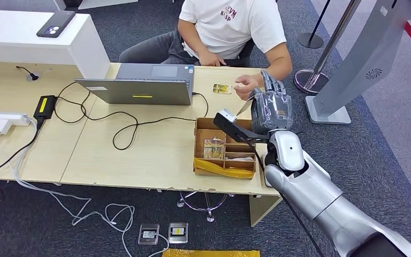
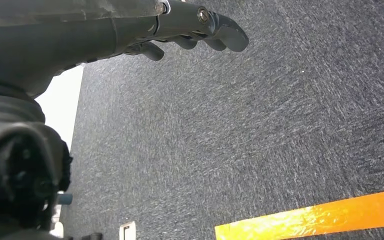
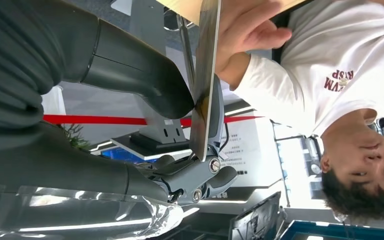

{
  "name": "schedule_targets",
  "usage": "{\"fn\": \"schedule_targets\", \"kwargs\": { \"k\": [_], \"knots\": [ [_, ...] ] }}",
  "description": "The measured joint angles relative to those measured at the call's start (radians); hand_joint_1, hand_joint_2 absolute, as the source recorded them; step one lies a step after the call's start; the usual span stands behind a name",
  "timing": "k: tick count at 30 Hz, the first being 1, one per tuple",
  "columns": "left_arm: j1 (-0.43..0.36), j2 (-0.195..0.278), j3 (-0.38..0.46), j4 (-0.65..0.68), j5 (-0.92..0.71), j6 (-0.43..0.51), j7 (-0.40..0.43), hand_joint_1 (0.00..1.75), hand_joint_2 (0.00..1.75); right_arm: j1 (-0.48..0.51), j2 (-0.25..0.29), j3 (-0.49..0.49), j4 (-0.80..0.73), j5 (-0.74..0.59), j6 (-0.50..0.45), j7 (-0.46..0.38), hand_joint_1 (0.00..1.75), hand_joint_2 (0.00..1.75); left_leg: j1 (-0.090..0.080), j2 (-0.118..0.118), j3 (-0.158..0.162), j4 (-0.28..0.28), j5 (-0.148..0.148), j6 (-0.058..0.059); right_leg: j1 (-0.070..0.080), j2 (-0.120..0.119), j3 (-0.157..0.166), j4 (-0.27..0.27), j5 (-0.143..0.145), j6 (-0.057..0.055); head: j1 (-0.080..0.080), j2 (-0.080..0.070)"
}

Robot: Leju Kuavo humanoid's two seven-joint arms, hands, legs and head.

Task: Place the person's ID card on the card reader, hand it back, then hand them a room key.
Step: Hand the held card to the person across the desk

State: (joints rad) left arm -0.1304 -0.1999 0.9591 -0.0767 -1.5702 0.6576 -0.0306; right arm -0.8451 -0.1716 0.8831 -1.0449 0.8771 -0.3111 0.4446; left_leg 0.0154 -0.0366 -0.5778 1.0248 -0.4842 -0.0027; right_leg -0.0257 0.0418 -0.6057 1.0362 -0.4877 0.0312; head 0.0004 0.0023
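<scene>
At the desk's far right corner, the right hand (image 1: 270,110) is pinching a card (image 3: 203,80) between thumb and fingers, the person's hand (image 1: 248,84) near its far end. The left hand (image 2: 180,30) is hanging loosely spread over carpet.

A thin card (image 3: 203,75) stands edge-on, pinched by the right hand (image 1: 271,110); the person's hand (image 1: 247,84) is near it.

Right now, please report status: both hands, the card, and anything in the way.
Right hand pinches card, person's hand near its far end. Left hand holds nothing, over carpet. Nothing between card and person.
</scene>
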Motion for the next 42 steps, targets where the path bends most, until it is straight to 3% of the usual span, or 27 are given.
{"fn": "schedule_targets", "kwargs": {
  "k": [11,22,37,38,41,42],
  "knots": [
    [0.000,0.009,-0.017,0.000,0.000,-0.019,-0.002,0.00,0.00,-0.096,0.019,0.003,0.058,0.039,0.021,0.016,1.75,1.75,0.000,0.000,-0.001,0.000,0.000,0.000,0.000,0.000,0.000,0.000,0.000,0.000,0.000,0.000],
    [0.001,0.019,-0.083,0.000,0.000,-0.029,-0.003,0.00,0.00,-0.310,0.091,0.043,0.278,0.123,0.084,0.068,1.75,1.75,0.000,-0.001,-0.001,0.000,0.000,0.000,0.000,0.000,0.000,0.000,0.000,0.000,0.000,0.000],
    [0.002,0.022,-0.134,0.000,0.000,-0.029,-0.010,0.00,0.00,-0.351,0.107,0.082,0.436,0.114,0.093,0.084,1.72,1.75,0.000,-0.001,-0.001,0.000,0.000,0.000,0.000,0.000,0.000,0.000,0.000,0.000,0.000,0.000],
    [0.002,0.023,-0.134,0.000,0.000,-0.030,-0.010,0.00,0.00,-0.351,0.107,0.085,0.441,0.111,0.093,0.085,1.44,1.75,0.000,-0.001,-0.001,0.000,0.000,0.000,0.000,0.000,0.000,0.000,0.000,0.000,0.000,0.000],
    [0.002,0.025,-0.140,0.000,0.000,-0.030,-0.010,0.00,0.00,-0.350,0.107,0.093,0.455,0.102,0.094,0.088,0.16,1.75,0.000,-0.001,0.000,0.000,0.000,0.000,0.000,0.000,-0.001,0.000,0.000,0.000,0.000,0.000],
    [0.003,0.025,-0.143,0.000,0.000,-0.030,-0.010,0.00,0.00,-0.349,0.107,0.095,0.459,0.099,0.093,0.089,0.00,1.75,0.000,-0.001,0.000,0.000,0.000,0.000,0.000,0.000,-0.001,0.000,0.000,0.000,0.000,0.000]
  ]
}}
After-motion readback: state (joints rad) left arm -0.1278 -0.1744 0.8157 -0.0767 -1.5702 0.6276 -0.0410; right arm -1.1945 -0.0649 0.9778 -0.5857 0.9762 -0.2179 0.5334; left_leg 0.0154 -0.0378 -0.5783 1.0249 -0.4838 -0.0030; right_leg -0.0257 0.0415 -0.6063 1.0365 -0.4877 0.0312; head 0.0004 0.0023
